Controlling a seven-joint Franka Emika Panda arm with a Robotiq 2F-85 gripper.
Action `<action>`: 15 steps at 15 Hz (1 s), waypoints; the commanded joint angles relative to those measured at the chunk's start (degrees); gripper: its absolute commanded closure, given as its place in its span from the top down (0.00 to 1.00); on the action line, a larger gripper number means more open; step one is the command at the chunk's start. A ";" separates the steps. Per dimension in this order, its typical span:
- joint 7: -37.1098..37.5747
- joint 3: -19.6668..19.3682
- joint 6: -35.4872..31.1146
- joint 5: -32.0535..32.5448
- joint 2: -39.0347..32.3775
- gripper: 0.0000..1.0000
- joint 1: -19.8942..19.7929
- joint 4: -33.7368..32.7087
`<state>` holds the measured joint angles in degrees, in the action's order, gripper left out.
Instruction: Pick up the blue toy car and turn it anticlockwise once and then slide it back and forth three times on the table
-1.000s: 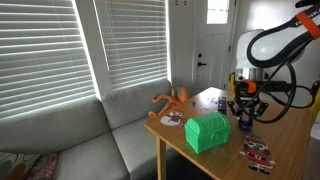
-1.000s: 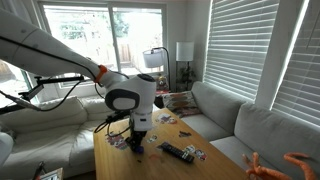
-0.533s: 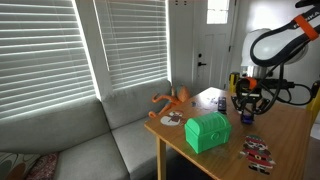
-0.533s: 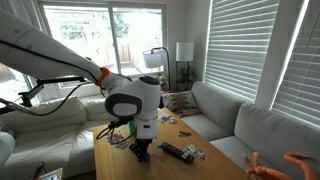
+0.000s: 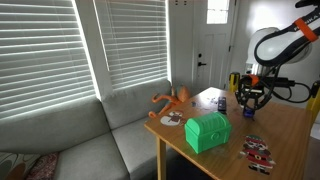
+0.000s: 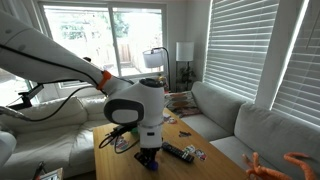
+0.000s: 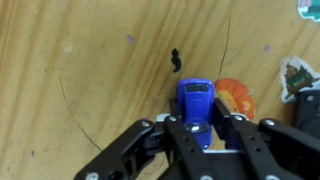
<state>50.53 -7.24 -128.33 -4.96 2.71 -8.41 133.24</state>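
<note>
The blue toy car [image 7: 194,100] sits between my gripper's [image 7: 200,128] two black fingers in the wrist view, nose pointing away from the wrist. The fingers are closed on its sides. It is held low over the light wooden table [image 7: 90,70]; I cannot tell if its wheels touch. In both exterior views the gripper [image 5: 250,102] [image 6: 148,158] points straight down at the tabletop [image 5: 290,135], and the car shows as a small blue shape there.
A green chest-shaped box [image 5: 208,131] stands near the table's corner. An orange octopus toy [image 5: 172,101] lies on the couch beside the table. Picture cards [image 5: 258,151] also lie on the table. An orange disc [image 7: 236,97] lies beside the car. A remote [image 6: 178,152] lies by the gripper.
The gripper has moved along the tabletop, farther from the green chest, with the car still held. The other objects have not moved.
</note>
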 commanded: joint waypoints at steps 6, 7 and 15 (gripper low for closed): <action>-1.70 -0.84 -1.34 -2.02 -1.63 0.10 -0.35 -0.60; -1.87 -0.72 -1.07 -2.60 -1.54 0.10 -0.19 -0.60; -2.17 0.53 1.16 -5.73 -1.36 0.60 1.00 -0.52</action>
<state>49.04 -6.85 -128.39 -9.04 2.41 -7.60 133.19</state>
